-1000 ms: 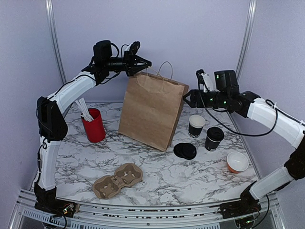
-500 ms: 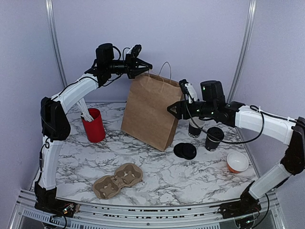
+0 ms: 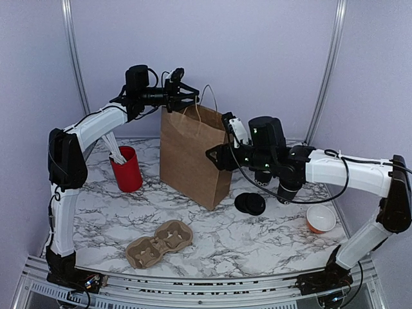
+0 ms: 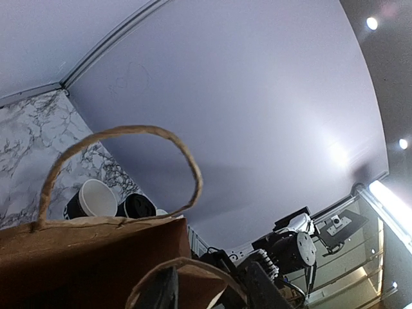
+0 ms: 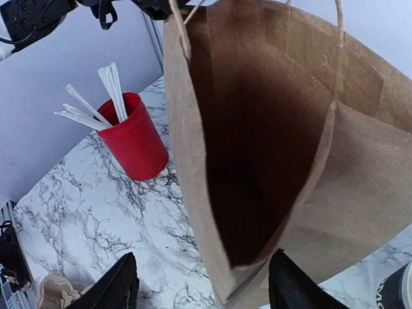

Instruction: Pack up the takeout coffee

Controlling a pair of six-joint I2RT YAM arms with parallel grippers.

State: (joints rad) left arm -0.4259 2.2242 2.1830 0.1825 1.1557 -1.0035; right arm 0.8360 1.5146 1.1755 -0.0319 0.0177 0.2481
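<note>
The takeout coffee [image 4: 137,206], a black cup with a black lid, stands on the table right of the brown paper bag [image 3: 190,154]; from above, my right arm mostly hides the takeout coffee [image 3: 288,193]. The left gripper [image 3: 185,96] is open at the bag's top left corner, and the near twine handle [image 4: 187,265] arches loosely between its jaws [image 4: 212,293]. My right gripper [image 3: 215,156] is open at the bag's right edge. In the right wrist view the open, empty mouth of the bag [image 5: 257,129] faces it, its lower edge between the fingers of the gripper [image 5: 206,290].
An open black cup [image 4: 96,198] stands beside the coffee. A stack of black lids [image 3: 250,203] and an orange cup [image 3: 320,219] lie right of the bag. A red cup of white sticks [image 3: 127,168] stands at the left, and a cardboard cup carrier [image 3: 159,243] lies near the front.
My right arm has swung left from above the cups to the bag's right edge. The left gripper has opened off the handle. The bag has shifted left.
</note>
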